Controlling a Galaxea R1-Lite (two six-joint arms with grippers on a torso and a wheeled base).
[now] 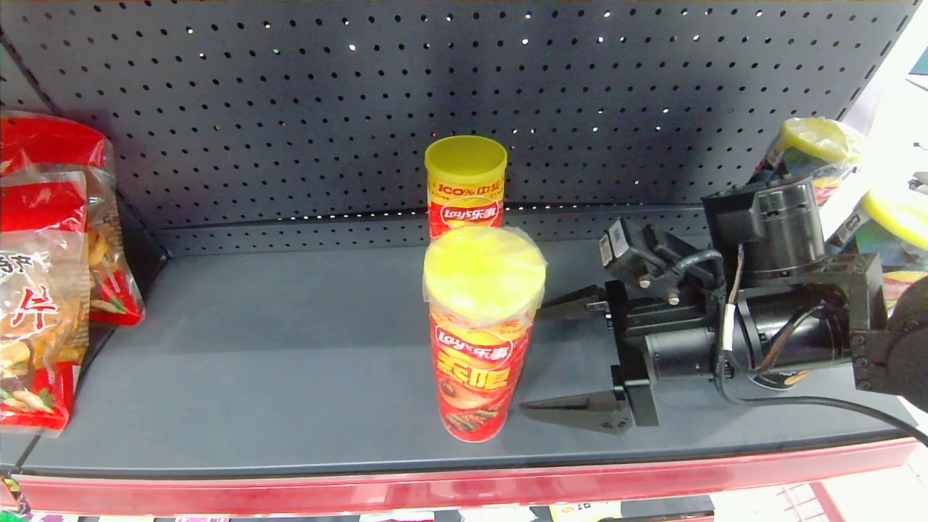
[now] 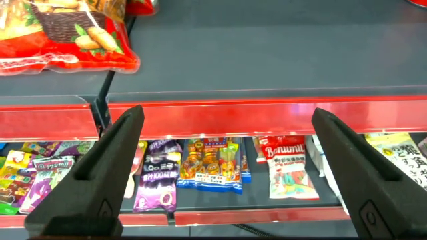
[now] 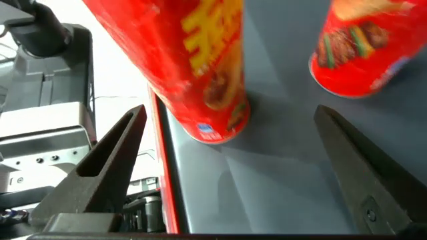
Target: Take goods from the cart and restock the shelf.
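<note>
Canister (image 1: 475, 362), glossy cylinder under yellow lid (image 1: 484, 272), stands beside wide-apart right end effector (image 1: 533, 360).

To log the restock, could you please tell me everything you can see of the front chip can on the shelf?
The front chip can is a red printed tube, seemingly cardboard, with a yellow lid under clear film. It stands upright on the dark shelf near its front edge, directly before a second can and apart from it. The right tool is open just beside it on the robot's right; no contact shows.
</note>
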